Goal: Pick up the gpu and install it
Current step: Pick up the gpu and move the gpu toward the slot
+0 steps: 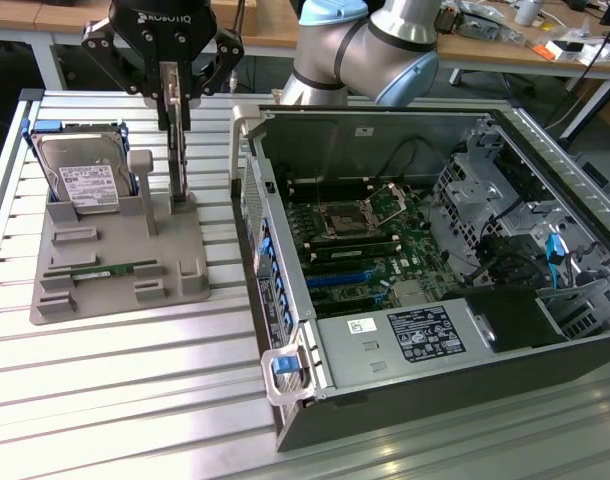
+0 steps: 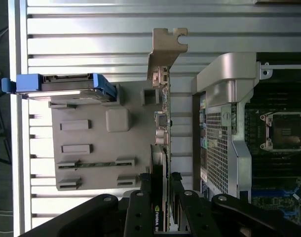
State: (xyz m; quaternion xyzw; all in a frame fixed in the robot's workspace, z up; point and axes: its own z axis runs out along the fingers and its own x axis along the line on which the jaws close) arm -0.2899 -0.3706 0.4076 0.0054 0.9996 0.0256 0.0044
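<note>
The gpu (image 1: 176,150) stands on edge, its lower end at the slot of the grey holder tray (image 1: 190,285). My gripper (image 1: 171,95) comes down from above and is shut on the card's upper part. In the wrist view the gpu (image 2: 163,123) appears edge-on, with its silver end bracket (image 2: 166,47) at the far end. The black fingers (image 2: 140,202) press on both faces, my gripper (image 2: 160,200) closed on the card near a green logo.
A silver hard drive (image 1: 80,180) in a blue frame leans at the tray's back. A green memory stick (image 1: 100,270) lies at the tray's front. The open computer case (image 1: 285,330) with its motherboard (image 1: 365,240) stands at the exterior view's right, on a slatted aluminium table (image 1: 115,400).
</note>
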